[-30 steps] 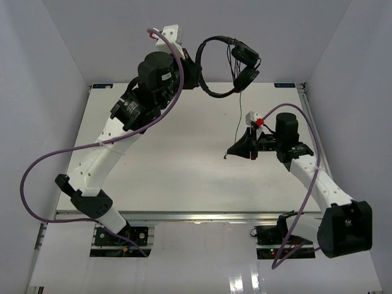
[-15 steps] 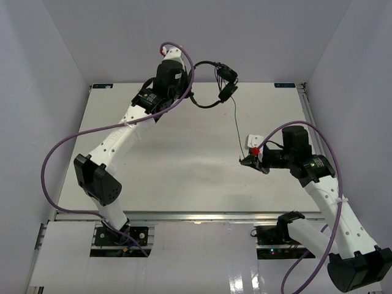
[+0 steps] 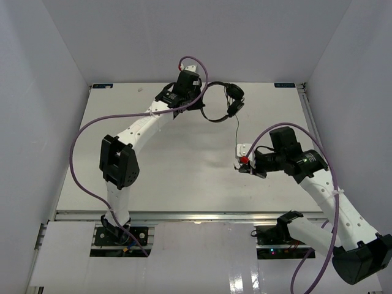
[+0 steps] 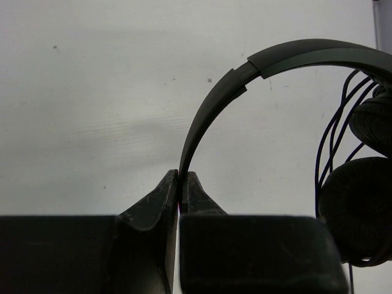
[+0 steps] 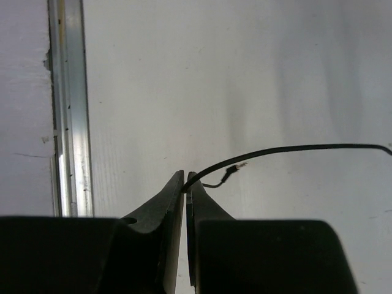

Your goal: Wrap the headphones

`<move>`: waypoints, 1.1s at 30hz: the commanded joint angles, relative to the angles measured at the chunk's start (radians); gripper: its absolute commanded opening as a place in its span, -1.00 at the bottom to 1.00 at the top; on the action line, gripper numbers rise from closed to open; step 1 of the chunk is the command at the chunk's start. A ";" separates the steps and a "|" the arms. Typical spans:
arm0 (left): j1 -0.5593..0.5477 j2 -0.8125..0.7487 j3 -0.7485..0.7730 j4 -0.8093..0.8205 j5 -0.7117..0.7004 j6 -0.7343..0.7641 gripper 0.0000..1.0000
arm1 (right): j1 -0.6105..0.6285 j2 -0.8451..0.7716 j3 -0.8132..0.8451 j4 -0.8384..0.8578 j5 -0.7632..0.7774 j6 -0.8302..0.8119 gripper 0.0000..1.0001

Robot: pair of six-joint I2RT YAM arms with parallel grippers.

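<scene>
Over the far middle of your white table point(image 3: 184, 174), the black padded over-ear headphones point(image 3: 234, 103) hang lower than a second ago, their headband clenched in your left gripper point(image 4: 182, 177). Your right gripper point(image 5: 185, 179) pinches their thin black cord point(image 5: 294, 148) near its free end, with the aluminium edge rail point(image 5: 70, 104) off to one side.

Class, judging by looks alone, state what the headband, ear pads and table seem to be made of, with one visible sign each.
Headband: likely matte black plastic; smooth, with a moulded seam. Ear pads: probably soft leatherette over foam; finely grained, puffy. Table: hard white board, perhaps laminate; faint sheen, small specks.
</scene>
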 commanded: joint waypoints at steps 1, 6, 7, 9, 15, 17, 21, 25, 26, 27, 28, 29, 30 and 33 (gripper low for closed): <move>0.013 0.014 0.205 -0.011 0.061 -0.071 -1.00 | 0.035 -0.031 -0.051 -0.037 -0.017 -0.028 -0.85; 0.018 0.092 0.283 -0.054 0.086 -0.093 -1.00 | 0.049 0.010 0.018 -0.087 -0.030 -0.061 -0.85; 0.018 0.096 0.271 -0.053 0.085 -0.096 -1.00 | 0.049 0.018 0.042 -0.093 -0.034 -0.065 -0.85; 0.018 0.098 0.246 -0.049 0.082 -0.099 -1.00 | 0.050 0.035 0.082 -0.097 -0.044 -0.065 -0.85; 0.016 0.103 0.159 -0.030 0.078 -0.071 -1.00 | 0.053 0.068 0.170 -0.104 -0.013 -0.064 -0.85; 0.015 0.107 0.135 -0.031 0.068 -0.046 -1.00 | 0.053 0.081 0.207 -0.104 0.017 -0.062 -0.85; -0.007 0.112 0.050 -0.030 0.051 0.028 -1.00 | 0.053 0.110 0.260 -0.100 0.132 -0.062 -0.85; -0.041 0.106 -0.038 -0.027 0.008 0.106 -1.00 | 0.053 0.126 0.285 -0.088 0.214 -0.071 -0.84; -0.050 0.104 -0.050 -0.027 0.001 0.121 -1.00 | 0.053 0.127 0.288 -0.084 0.228 -0.072 -0.85; -0.062 0.100 -0.080 -0.026 -0.007 0.141 -1.00 | 0.053 0.132 0.291 -0.075 0.250 -0.070 -0.85; -0.070 0.095 -0.109 -0.022 -0.014 0.154 -1.00 | 0.054 0.137 0.293 -0.061 0.282 -0.068 -0.85; -0.075 0.090 -0.133 -0.018 -0.021 0.164 -1.00 | 0.054 0.140 0.294 -0.045 0.315 -0.064 -0.85; -0.085 0.086 -0.153 -0.014 -0.028 0.176 -1.00 | 0.053 0.143 0.294 -0.029 0.346 -0.058 -0.85; -0.113 0.072 -0.199 -0.003 -0.037 0.210 -1.00 | 0.053 0.154 0.300 0.024 0.439 -0.040 -0.85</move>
